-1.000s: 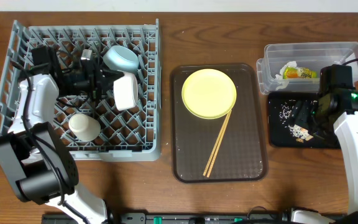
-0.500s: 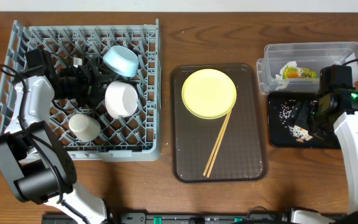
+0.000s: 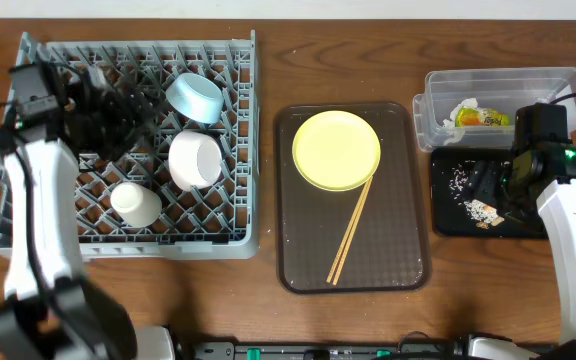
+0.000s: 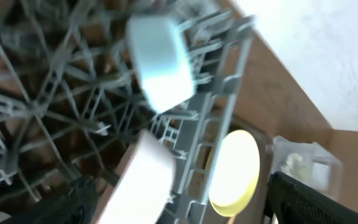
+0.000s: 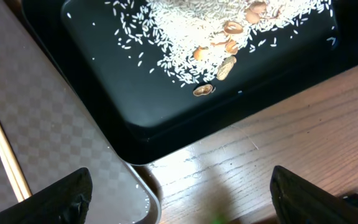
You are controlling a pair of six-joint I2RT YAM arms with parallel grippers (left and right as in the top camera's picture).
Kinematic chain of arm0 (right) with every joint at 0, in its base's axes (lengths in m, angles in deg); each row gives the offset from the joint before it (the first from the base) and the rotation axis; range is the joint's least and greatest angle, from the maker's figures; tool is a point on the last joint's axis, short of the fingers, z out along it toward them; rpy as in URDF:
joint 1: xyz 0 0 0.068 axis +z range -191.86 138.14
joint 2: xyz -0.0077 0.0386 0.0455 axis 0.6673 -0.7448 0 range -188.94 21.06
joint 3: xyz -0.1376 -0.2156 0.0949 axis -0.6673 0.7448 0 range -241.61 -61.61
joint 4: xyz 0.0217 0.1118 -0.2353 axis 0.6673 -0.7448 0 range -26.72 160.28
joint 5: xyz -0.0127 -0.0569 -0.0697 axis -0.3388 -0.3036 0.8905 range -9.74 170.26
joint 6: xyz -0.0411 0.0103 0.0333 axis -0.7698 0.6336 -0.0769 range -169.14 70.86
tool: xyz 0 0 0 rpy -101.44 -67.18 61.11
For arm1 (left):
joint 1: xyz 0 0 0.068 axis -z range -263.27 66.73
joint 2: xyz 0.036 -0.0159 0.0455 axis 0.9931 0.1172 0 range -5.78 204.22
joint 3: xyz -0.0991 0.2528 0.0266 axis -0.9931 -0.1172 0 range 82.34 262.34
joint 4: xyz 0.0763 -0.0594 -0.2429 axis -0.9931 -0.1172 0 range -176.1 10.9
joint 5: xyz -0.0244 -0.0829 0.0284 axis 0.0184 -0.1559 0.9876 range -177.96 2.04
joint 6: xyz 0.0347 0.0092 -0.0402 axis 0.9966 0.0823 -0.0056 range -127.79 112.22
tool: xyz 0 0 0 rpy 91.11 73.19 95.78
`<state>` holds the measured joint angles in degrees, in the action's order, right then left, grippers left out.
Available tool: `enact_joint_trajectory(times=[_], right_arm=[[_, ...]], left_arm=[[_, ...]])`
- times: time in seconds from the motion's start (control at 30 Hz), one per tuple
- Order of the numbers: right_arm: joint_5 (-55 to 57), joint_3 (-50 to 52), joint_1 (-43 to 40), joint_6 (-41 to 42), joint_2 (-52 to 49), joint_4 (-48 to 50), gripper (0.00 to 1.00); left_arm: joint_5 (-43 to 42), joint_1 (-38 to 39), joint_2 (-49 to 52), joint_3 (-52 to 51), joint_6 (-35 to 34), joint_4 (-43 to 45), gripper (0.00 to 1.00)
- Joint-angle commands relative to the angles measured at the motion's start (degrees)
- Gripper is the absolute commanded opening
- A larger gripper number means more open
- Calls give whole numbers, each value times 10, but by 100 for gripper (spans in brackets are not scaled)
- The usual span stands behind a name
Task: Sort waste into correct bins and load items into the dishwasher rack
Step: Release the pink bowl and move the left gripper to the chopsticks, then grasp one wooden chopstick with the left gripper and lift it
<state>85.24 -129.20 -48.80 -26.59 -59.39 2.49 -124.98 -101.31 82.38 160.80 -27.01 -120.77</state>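
Observation:
The grey dishwasher rack (image 3: 28,200) holds a light blue bowl (image 3: 194,97), a pinkish-white bowl (image 3: 194,160) and a small white cup (image 3: 135,203). My left gripper (image 3: 118,105) hovers open over the rack's far left, apart from the bowls; its wrist view shows the pinkish-white bowl (image 4: 142,180) below the spread fingers. The yellow plate (image 3: 336,149) and chopsticks (image 3: 351,231) lie on the brown tray. A snack wrapper (image 3: 483,117) sits in the clear tub (image 3: 498,85). My right gripper (image 3: 493,190) is open and empty above the black tray (image 5: 135,99) with its rice crumbs (image 5: 191,37).
The brown serving tray (image 3: 298,250) lies between the rack and the bins. Its corner (image 5: 55,124) and a chopstick end (image 5: 5,149) show in the right wrist view. Some nut pieces (image 5: 225,67) lie among the rice.
My left gripper has opened, let go of the pinkish-white bowl and drawn back to the left. The bowl now rests in the rack. The right arm has not moved.

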Motion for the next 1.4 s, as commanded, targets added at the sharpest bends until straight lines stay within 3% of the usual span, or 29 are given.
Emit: enact_joint_trajectory(times=[0.0,0.2,0.4,0.6,0.77,1.07,1.37], right_arm=[[3,-2,-6,-5,4,5,91],[-9,-2,-6,-5,4,9,93],[-9,-2,-6,-10,4,9,93],[-9,-2,-6,-10,4,9,93],[-9,-2,-6,-10,4,8,93],[-9,-2,-6,-10,4,7,93],[-9,-2,-6,-10,4,7,93]], left_arm=[[99,51,-49,14,47,-2,90],[192,181,-68,13,57,-31,90],[202,322,-49,-16,57,-44,89],[207,438,10,-31,57,-48,88],[261,526,86,-31,57,-48,87],[277,632,199,-31,42,-45,84],[309,667,266,-31,35,-17,83]])
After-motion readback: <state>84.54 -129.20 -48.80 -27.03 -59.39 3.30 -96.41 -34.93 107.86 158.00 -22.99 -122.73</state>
